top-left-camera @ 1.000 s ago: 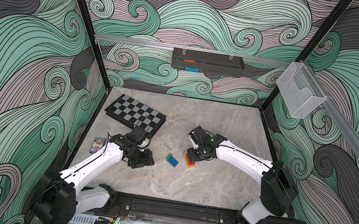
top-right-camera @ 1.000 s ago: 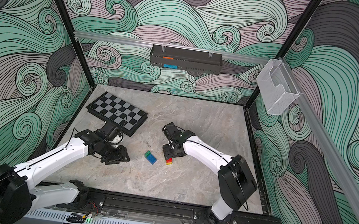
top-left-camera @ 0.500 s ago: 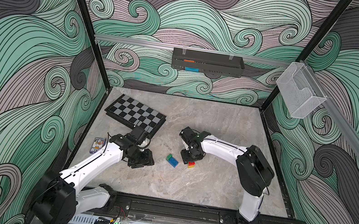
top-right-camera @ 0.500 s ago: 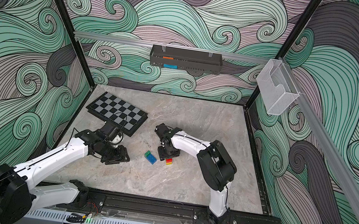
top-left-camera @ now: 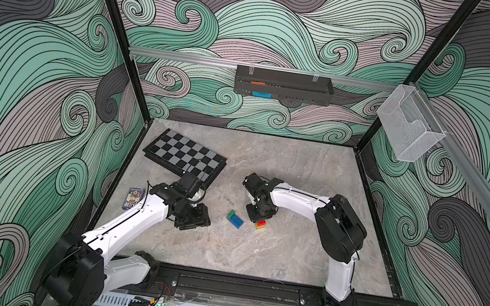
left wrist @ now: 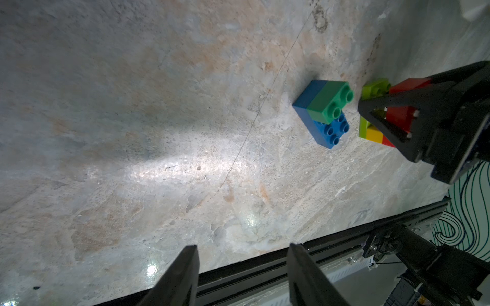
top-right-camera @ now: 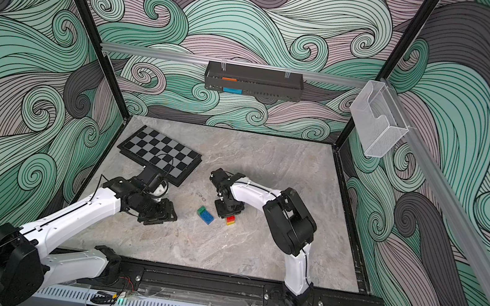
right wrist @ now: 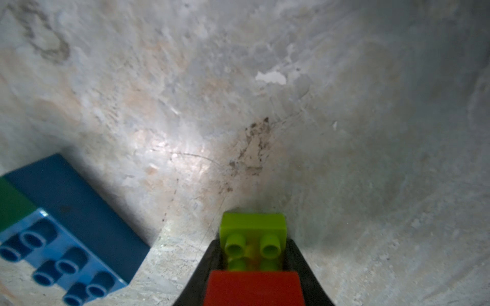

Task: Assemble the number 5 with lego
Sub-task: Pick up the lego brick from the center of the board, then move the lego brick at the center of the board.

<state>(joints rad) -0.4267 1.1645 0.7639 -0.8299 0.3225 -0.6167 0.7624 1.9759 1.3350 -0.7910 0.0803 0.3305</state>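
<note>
**Bright overhead views, dim and soft wrist close-ups**

Both top views are bright, evenly lit and sharp, slightly bowed at the edges. The wrist views are dimmer. A glare patch sits on the table (left wrist: 172, 164), the corners darken, and the blue brick (right wrist: 66, 238) and red brick (right wrist: 254, 288) blur.

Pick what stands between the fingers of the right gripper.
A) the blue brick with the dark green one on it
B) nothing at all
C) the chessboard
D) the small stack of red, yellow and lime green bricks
D: in the right wrist view the right gripper has its fingers tight against both sides of the red, yellow and lime green stack, and the blue brick lies apart beside it.
</note>
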